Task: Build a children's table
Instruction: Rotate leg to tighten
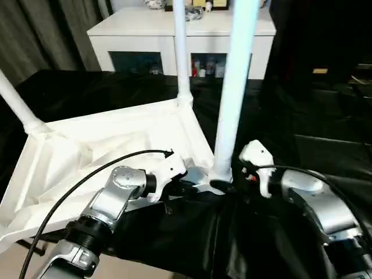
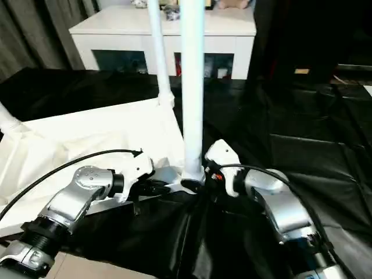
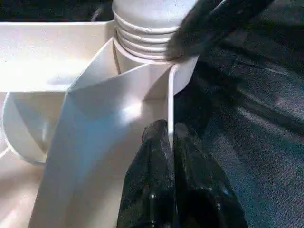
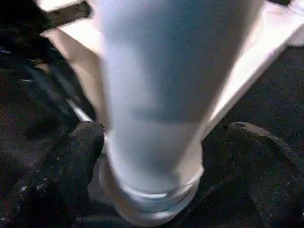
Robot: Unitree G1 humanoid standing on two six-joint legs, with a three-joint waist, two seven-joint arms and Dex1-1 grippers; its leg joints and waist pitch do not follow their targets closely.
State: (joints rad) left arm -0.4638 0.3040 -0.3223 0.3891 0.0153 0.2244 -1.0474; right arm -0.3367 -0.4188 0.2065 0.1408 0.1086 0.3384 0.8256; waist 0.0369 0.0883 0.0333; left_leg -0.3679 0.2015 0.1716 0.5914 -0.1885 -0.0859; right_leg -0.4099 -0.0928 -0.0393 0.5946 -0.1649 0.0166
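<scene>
The children's table [image 1: 104, 145] lies upside down on black cloth, ribbed underside up. Three white legs stand up from its corners: a near one [image 1: 232, 99], a far one [image 1: 181, 52] and one at the left [image 1: 17, 102]. My left gripper [image 3: 169, 130] is shut on the thin raised rim of the top, just beside the near leg's threaded socket [image 3: 142, 33]. My right gripper [image 4: 166, 152] is open, one finger [image 4: 80, 156] on each side of the near leg's base [image 2: 193, 168]. In the head views both grippers meet at that near corner [image 1: 218, 185].
A white cabinet [image 1: 174, 29] with dark glass doors stands behind the work surface. Black cloth [image 1: 302, 116] covers the surface to the right and front. Grey curtains [image 1: 46, 29] hang at the back left. Bare floor [image 1: 128, 270] shows below the front edge.
</scene>
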